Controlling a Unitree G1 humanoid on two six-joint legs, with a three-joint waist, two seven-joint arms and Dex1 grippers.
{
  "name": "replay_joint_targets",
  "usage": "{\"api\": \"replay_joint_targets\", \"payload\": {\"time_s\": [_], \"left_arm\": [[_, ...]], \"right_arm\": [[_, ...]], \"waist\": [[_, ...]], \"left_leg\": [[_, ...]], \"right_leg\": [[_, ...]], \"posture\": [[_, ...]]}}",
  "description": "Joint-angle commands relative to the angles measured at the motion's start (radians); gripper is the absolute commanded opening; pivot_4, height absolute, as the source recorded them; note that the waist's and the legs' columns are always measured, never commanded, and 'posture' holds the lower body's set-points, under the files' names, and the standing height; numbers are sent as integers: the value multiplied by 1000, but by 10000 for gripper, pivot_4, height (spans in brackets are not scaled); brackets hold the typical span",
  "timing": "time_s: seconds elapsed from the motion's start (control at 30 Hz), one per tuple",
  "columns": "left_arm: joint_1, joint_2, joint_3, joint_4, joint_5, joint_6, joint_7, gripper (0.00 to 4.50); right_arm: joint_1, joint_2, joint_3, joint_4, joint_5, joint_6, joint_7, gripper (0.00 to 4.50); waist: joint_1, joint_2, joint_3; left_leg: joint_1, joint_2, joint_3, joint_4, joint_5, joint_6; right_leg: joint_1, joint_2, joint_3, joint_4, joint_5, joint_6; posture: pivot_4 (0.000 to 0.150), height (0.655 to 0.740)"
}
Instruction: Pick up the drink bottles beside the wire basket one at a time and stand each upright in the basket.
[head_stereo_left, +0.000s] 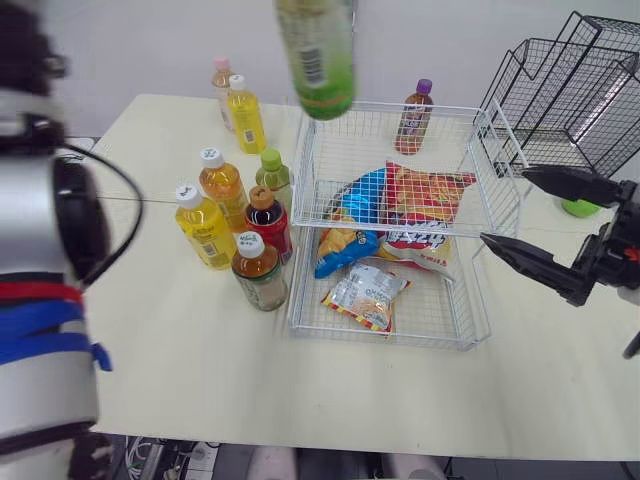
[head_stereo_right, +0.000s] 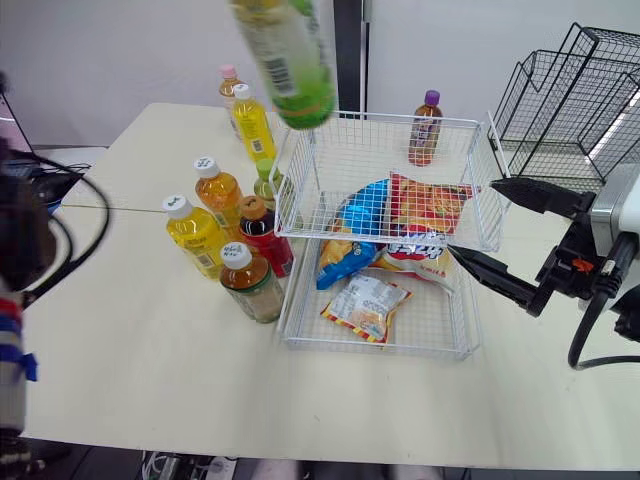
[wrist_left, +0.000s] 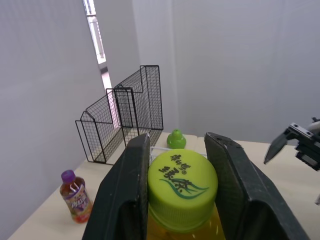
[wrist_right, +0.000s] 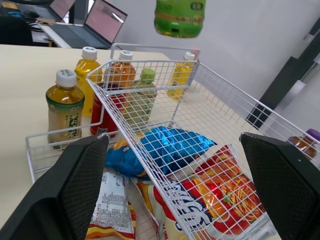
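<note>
My left gripper (wrist_left: 179, 150) is shut on the neck of a green tea bottle (head_stereo_left: 316, 58) with a lime cap (wrist_left: 182, 182). The bottle hangs high over the far left corner of the white wire basket (head_stereo_left: 478, 318). Several bottles stand left of the basket, among them a yellow one (head_stereo_left: 205, 225), an orange one (head_stereo_left: 222, 183) and a brown tea (head_stereo_left: 259, 270). A purple-capped bottle (head_stereo_left: 413, 118) stands at the basket's far side, a little right of the middle; inside or behind, I cannot tell. My right gripper (head_stereo_left: 505, 206) is open just right of the basket, holding nothing.
Snack bags fill the basket: a blue one (head_stereo_left: 355, 200), a red one (head_stereo_left: 425, 195) and a small pack (head_stereo_left: 366, 294) on the lower tier. A black wire rack (head_stereo_left: 580, 90) stands at the back right with a small green object (head_stereo_left: 578, 207) beside it.
</note>
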Motion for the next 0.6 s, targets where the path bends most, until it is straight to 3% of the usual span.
{"api": "replay_joint_targets", "payload": {"time_s": [0.03,0.3,0.4,0.6], "left_arm": [[-60,-87,39,90,75,-166,26,13281],[-31,-333,116,288,180,-370,196,13281],[-19,-415,148,345,213,-424,322,13281],[-20,-485,199,391,257,-448,406,13281]], "right_arm": [[37,-6,-60,-31,-31,-8,-58,45000],[87,34,-55,-123,-11,-27,-215,45000],[70,61,-14,-155,-17,-40,-304,45000],[68,67,32,-185,-20,-50,-384,45000]], "waist": [[-1,0,0],[-3,3,1],[-3,3,2],[-4,5,2]], "left_leg": [[0,0,0,0,0,0],[-6,-1,-1,0,0,-1],[-7,-1,-1,1,1,-1],[-8,-1,-1,1,1,-2]], "right_leg": [[0,0,0,0,0,0],[-5,0,0,1,0,0],[-6,0,0,1,0,0],[-7,0,0,2,0,0]], "posture": [[1500,7268],[1500,7268],[1500,7268],[1500,7268]]}}
